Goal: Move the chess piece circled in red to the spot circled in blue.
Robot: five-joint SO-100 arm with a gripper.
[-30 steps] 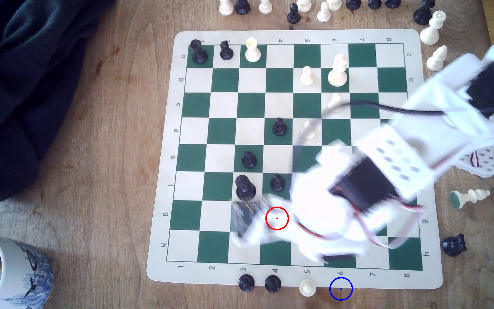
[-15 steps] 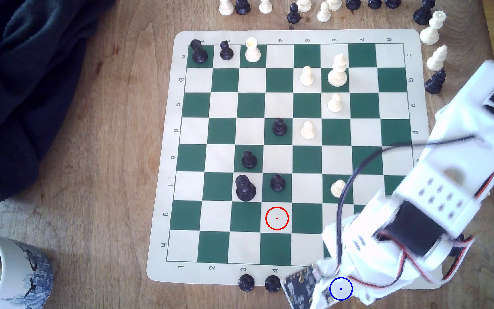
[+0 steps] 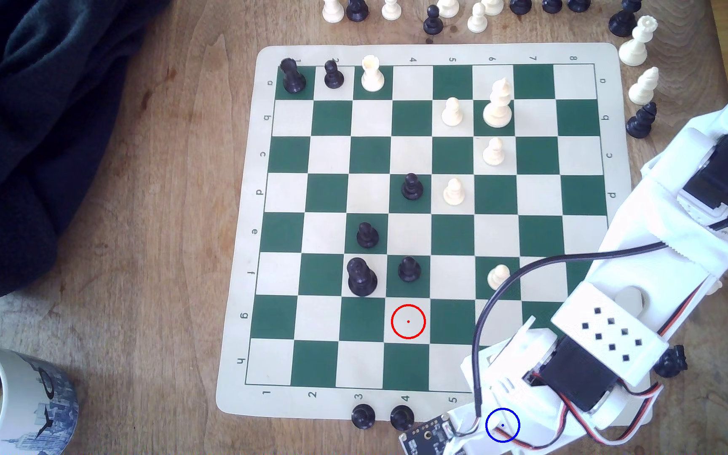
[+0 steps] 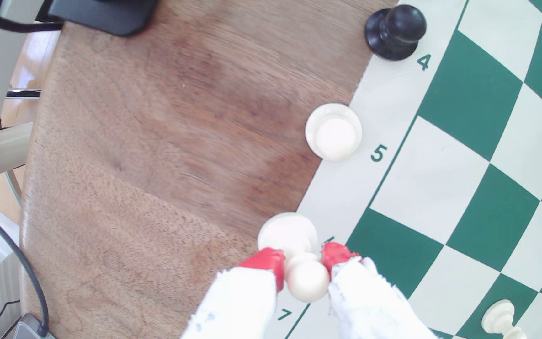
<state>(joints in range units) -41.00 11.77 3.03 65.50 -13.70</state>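
Observation:
In the wrist view my gripper [image 4: 302,259] is shut on the cream-white pawn [image 4: 307,280]. Its red fingertips [image 4: 266,260] press the neck below the ball head. The pawn's base hangs over the mat's border, between the printed 5 and 7, right at the wood. In the exterior view my arm [image 3: 590,345] reaches over the board's lower right corner and hides the pawn. The blue ring [image 3: 502,425] lies drawn over my wrist there. An empty cream square sits inside the red ring [image 3: 408,321].
Another white pawn [image 4: 333,132] stands by the printed 5, close to the held one. Two black pawns [image 3: 362,415] [image 3: 401,416] line the mat's lower edge. A mug [image 3: 3,393] sits at the exterior view's lower left, dark cloth [image 3: 25,131] above it.
The arm swung from the red-ringed square to the blue ring at the mat's lower edge, carrying the pawn. In the last half second it only settled slightly.

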